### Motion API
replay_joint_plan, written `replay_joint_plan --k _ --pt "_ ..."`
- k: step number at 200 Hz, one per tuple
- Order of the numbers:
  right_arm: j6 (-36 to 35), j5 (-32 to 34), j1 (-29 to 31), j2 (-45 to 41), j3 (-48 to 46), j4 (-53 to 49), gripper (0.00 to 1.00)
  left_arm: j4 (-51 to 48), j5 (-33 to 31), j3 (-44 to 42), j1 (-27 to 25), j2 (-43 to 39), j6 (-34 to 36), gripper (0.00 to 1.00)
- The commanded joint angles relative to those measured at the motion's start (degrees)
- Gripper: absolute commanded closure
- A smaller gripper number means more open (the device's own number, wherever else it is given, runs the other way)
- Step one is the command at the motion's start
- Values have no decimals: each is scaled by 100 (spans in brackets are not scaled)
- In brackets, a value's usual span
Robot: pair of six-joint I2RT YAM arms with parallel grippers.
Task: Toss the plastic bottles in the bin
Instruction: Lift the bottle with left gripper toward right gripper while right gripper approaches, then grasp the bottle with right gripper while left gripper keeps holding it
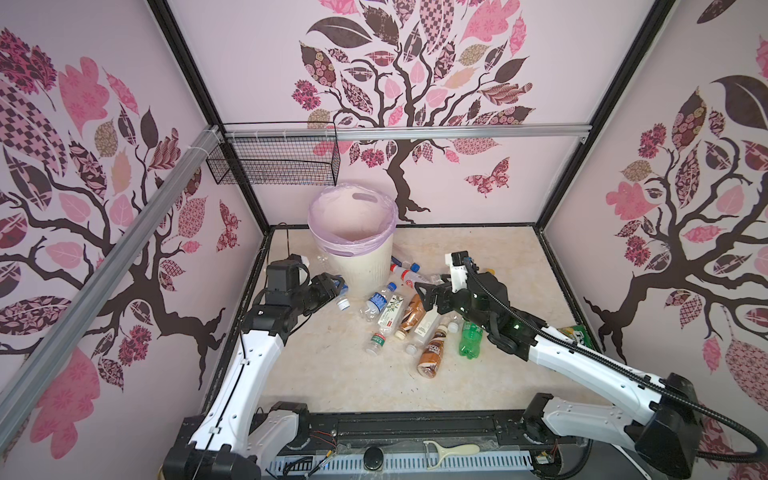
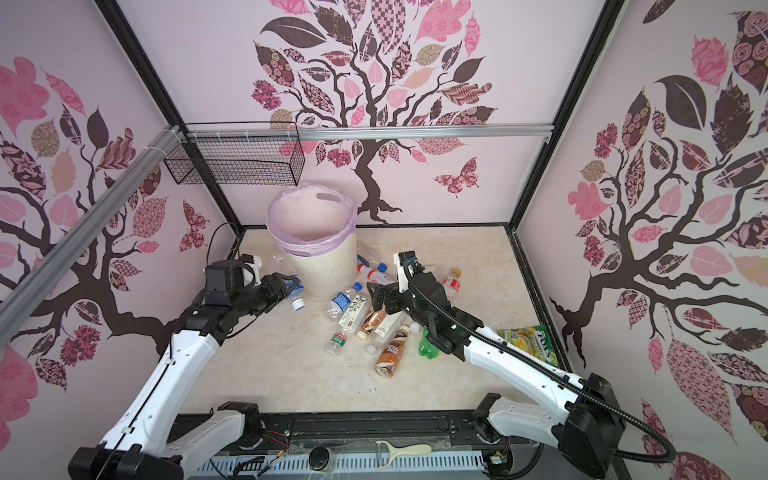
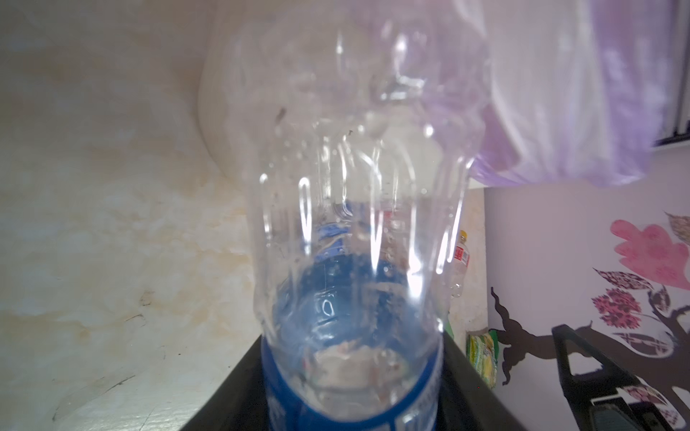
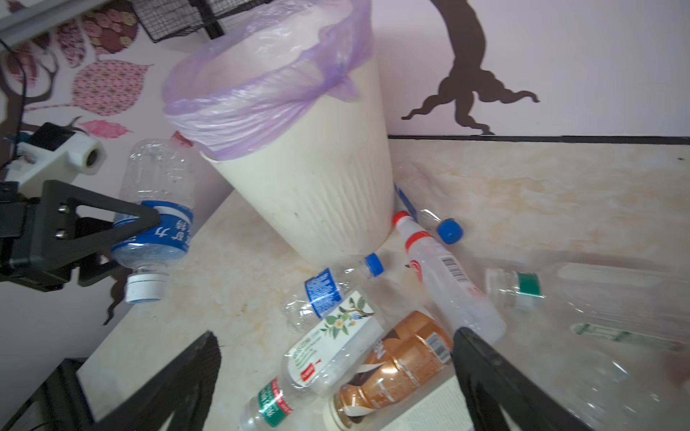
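The left claw (image 4: 149, 231) gripped a clear bottle (image 4: 157, 175) by its blue label, cap down, low at the 7 o'clock side of the bin (image 1: 358, 268) and well under the rim. Raised too close, it could snag the liner (image 1: 353, 248) or tip the bin, and the thin wall might buckle and slip free. The right claw (image 1: 423, 296) gaped empty over the pile (image 1: 415, 322) at the bin's 5 o'clock, near enough to foul the left claw's way. The mesh basket (image 1: 274, 164) crowded the bin's 11 o'clock. Bare worktop (image 1: 332, 374) lay open toward 6 and 7 o'clock.
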Motion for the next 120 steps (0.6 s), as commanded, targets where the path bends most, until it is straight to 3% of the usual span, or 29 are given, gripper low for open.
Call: replay_joint_plan --k 1,46,80,120 --pt "217 -321 193 210 466 181 0 325 -1 464 -217 -232 -82 49" --pt "221 -447 585 765 1151 308 1 713 116 1067 -431 8 -438 50" --pt "231 -460 694 1093 1505 482 0 755 -431 1522 -1137 279 -573 50" --pt "298 -299 715 1367 1799 640 0 937 -808 1613 -1582 511 -1009 51"
